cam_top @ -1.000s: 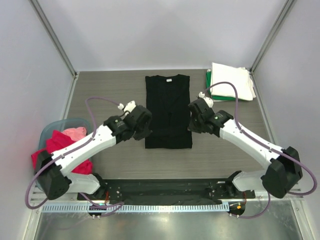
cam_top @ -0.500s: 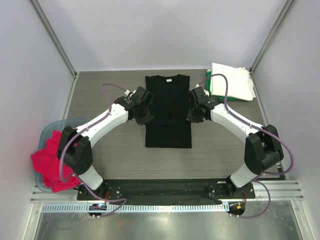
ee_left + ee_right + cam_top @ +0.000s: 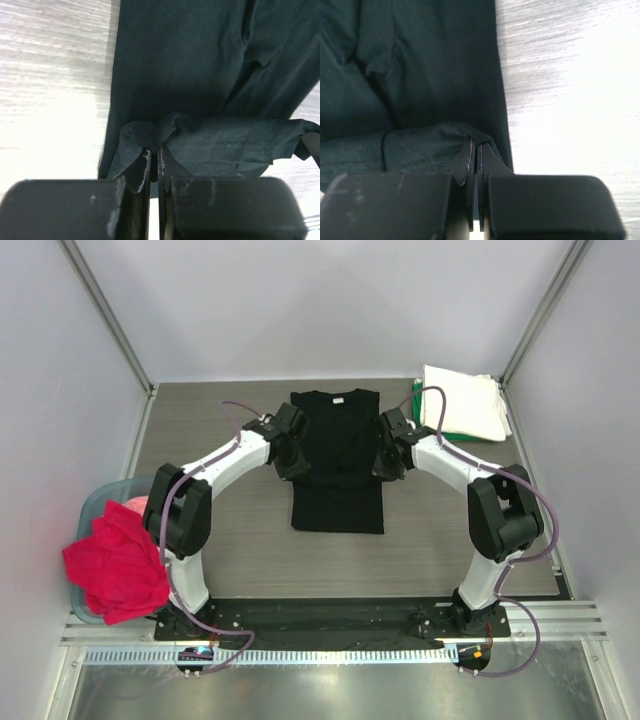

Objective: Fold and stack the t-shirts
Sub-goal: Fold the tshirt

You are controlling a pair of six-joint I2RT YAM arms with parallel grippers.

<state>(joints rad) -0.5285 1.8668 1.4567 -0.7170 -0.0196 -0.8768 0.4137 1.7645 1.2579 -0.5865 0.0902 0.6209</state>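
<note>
Since half a second ago I am reaching both arms a little farther out over the bench (image 3: 215,425), and my elbows are swinging in toward the middle of the bench, so the red t-shirt (image 3: 115,562) is now showing fully where it is draping over the rim of the pale blue tub (image 3: 93,505) at the near left. My left hand (image 3: 155,159) is pressing its fingers together on a bunched fold at the left edge of the black t-shirt (image 3: 337,430), and my right hand (image 3: 475,149) is pinching the matching fold at its right edge. The wrist views are showing a stitched band of cloth running between the two grips, rumpled and lifting off the layer beneath. The black t-shirt is lying lengthwise in the middle of the bench, collar at the far end, sides folded in, creasing across its middle between my hands. A white t-shirt (image 3: 462,400) is sitting folded on a green t-shirt (image 3: 417,406) at the far right corner, and a pink t-shirt (image 3: 136,506) is peeking out of the tub.
</note>
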